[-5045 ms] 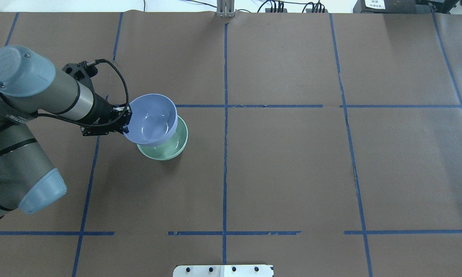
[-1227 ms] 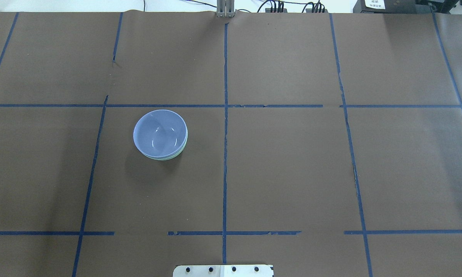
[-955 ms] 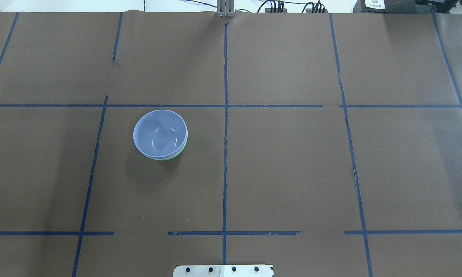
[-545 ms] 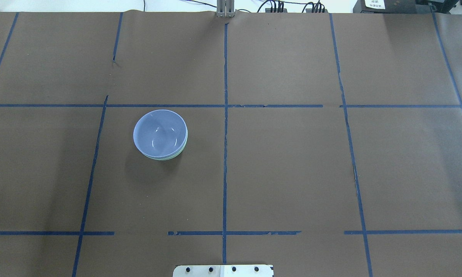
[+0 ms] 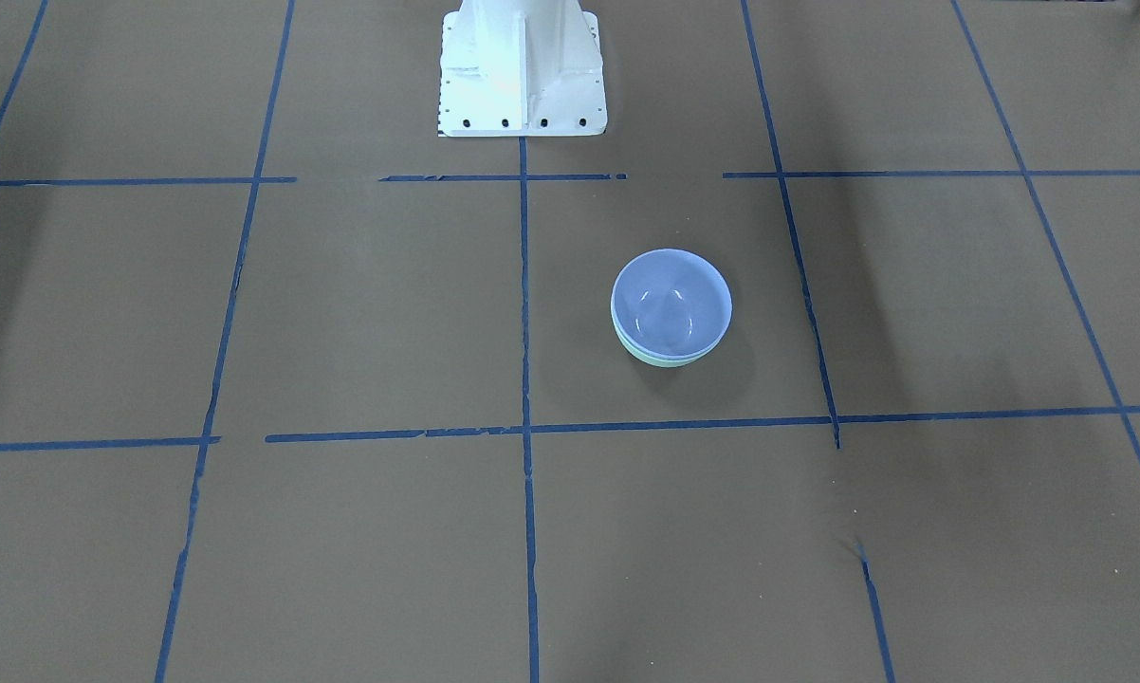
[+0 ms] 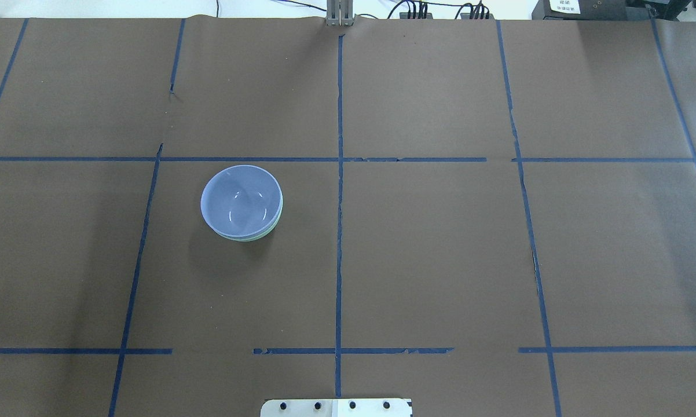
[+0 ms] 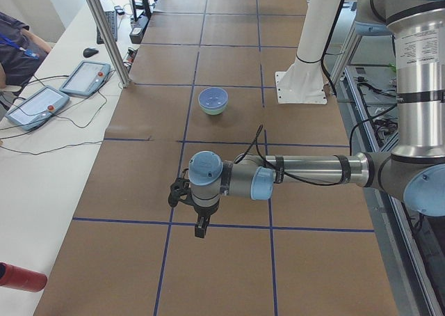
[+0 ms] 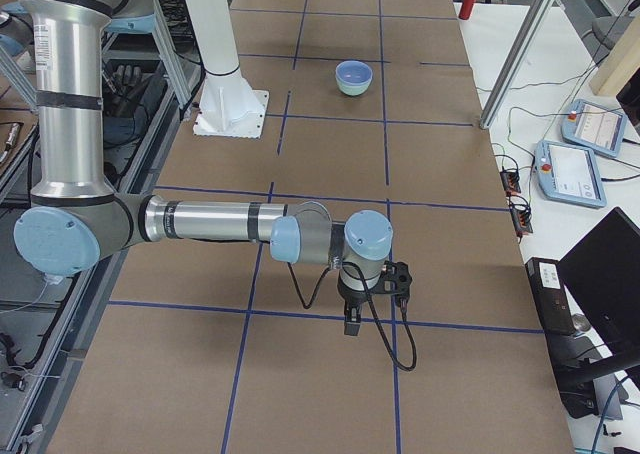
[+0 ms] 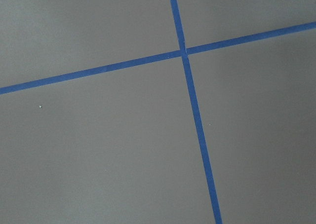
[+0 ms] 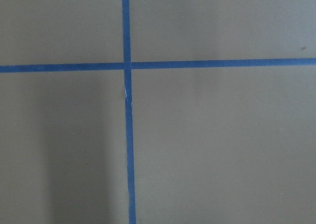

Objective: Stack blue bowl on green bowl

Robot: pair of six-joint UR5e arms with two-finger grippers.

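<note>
Overhead exterior: green bowl [image 6: 267, 232] mostly hidden.

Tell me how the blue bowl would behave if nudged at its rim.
Probably stiff: the blue bowl holds a clean round rim. Likely slippery, since its glossy inside shows highlights. Nested in the green bowl, a nudge would probably shift both together rather than tip it.
</note>
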